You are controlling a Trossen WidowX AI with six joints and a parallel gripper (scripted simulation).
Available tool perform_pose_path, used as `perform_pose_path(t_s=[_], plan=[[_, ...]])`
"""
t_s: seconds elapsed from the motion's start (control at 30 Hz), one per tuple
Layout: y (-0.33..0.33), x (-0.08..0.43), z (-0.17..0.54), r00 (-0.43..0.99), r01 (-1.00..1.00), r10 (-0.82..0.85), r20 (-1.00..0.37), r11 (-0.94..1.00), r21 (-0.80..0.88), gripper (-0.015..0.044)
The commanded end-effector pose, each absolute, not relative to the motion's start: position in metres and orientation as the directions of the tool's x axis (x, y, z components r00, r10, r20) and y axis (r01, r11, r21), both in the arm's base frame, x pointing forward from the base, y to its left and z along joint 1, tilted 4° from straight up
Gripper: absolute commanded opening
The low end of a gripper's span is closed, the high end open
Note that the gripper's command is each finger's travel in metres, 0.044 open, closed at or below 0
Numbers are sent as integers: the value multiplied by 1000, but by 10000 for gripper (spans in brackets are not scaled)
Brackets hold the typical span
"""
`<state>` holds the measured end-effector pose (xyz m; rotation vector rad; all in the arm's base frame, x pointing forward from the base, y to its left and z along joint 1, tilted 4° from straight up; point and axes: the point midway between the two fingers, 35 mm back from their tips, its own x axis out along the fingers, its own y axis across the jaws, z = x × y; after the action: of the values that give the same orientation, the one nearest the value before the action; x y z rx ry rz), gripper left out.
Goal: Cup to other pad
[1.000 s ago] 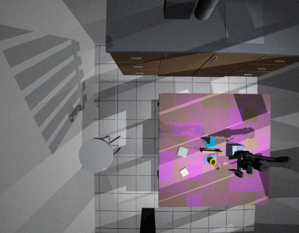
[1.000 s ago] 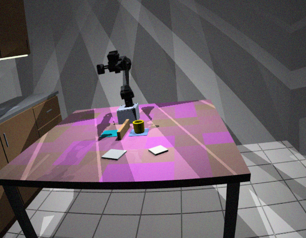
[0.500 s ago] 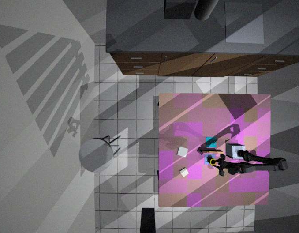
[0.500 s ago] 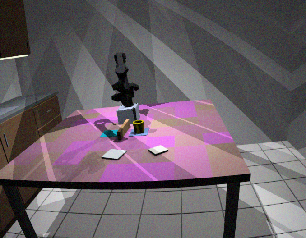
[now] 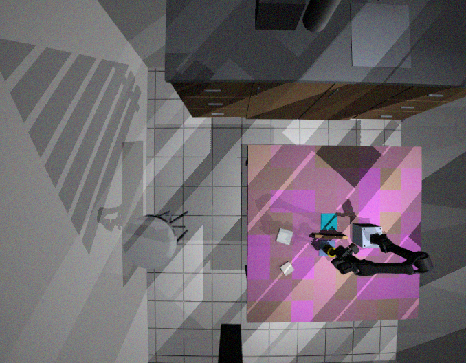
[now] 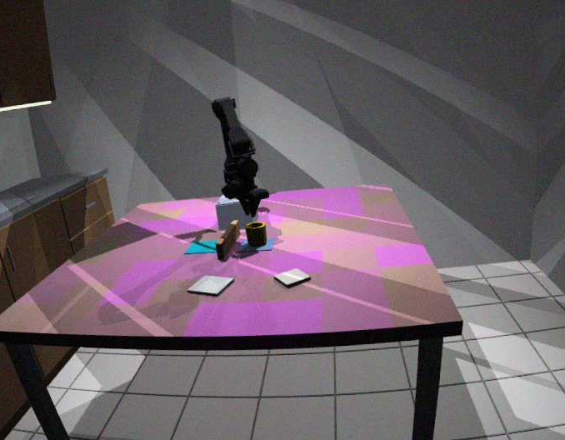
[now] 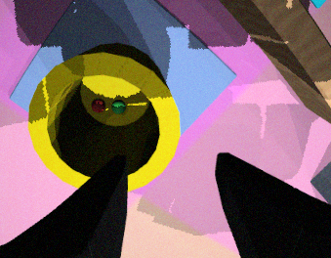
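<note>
The yellow cup (image 5: 328, 251) (image 6: 256, 236) (image 7: 169, 127) stands upright on the blue pad (image 5: 321, 253) (image 6: 269, 244) (image 7: 203, 88). Inside it, a red marble (image 7: 98, 106) and a green marble (image 7: 118, 107) show in the wrist view; the shadowed part of the inside is too dark to tell. The teal pad (image 5: 328, 219) (image 6: 198, 247) lies on the other side of a wooden barrier (image 5: 331, 236) (image 6: 228, 240) (image 7: 296, 44). My gripper (image 6: 252, 215) (image 7: 172, 164) is partly open and empty, above the cup. In the wrist view one finger overlaps the cup's near rim, and the other is off to the right.
The barrier stands upright between the two pads. A pale box (image 5: 368, 230) (image 6: 227, 216) is at the arm's base. Two flat white tiles (image 5: 284, 236) (image 6: 211, 285) (image 5: 286, 268) (image 6: 292, 277) lie on the table (image 5: 264, 304) (image 6: 358, 302), on the far side of the pads from the arm's base.
</note>
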<state>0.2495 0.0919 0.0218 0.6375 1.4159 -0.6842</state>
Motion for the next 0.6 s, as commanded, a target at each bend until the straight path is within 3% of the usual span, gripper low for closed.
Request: perform_pose_path(t_s=[0.0, 0.57], plan=[[92, 249, 20, 24, 760, -55, -998, 650, -18, 167], [92, 251, -7, 24, 760, -55, -998, 650, -18, 167]])
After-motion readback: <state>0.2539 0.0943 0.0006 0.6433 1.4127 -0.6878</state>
